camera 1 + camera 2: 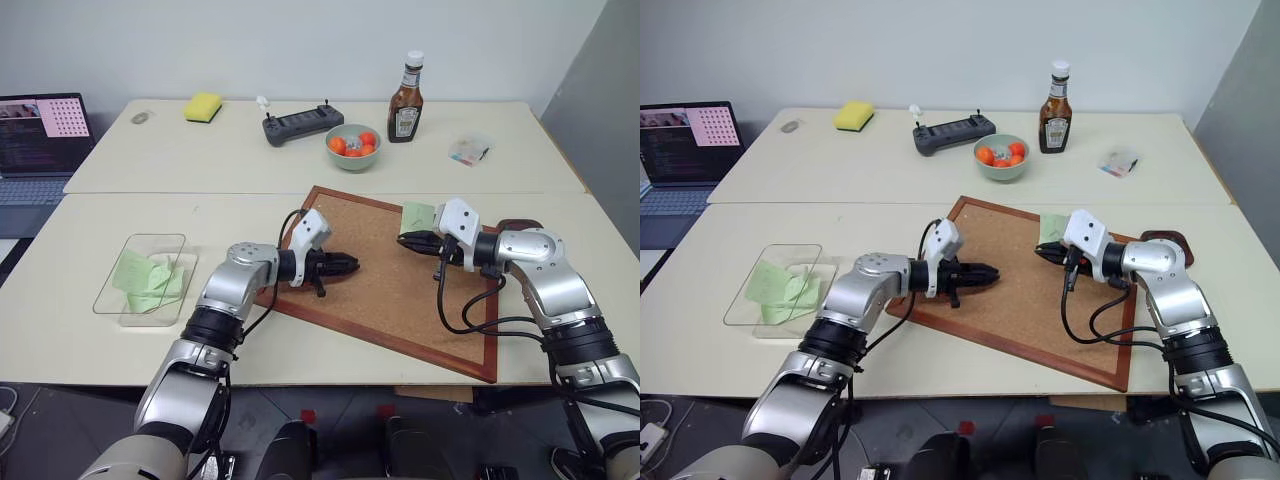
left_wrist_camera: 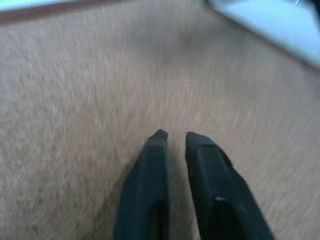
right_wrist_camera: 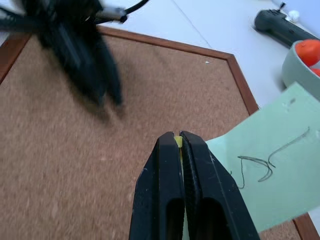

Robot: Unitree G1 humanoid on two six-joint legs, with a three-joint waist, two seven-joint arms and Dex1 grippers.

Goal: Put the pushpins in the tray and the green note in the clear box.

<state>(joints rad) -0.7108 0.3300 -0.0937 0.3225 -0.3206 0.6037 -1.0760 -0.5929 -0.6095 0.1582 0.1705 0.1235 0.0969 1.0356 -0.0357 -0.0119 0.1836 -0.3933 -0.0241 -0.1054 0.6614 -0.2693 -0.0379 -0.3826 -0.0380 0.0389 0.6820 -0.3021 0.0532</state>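
1. At the centre of the frame, a cork board [image 1: 400, 290] with a red-brown frame is lying on the table [image 1: 300, 160], and both grippers are hovering over it.
2. The right gripper [image 3: 177, 137] is pinching a small yellow pushpin [image 3: 177, 141], its fingers closed on the head.
3. One pale-green note [image 3: 270, 175], square with a dark scribble, is hanging from that gripper, lifted off the board.
4. The left gripper [image 2: 174, 136] is holding nothing, its fingers parted by a narrow gap.
5. At centre left, one clear box [image 1: 145, 275] is holding several green notes.
6. One dark red-brown tray [image 1: 1170, 240] is peeking out behind the right arm.
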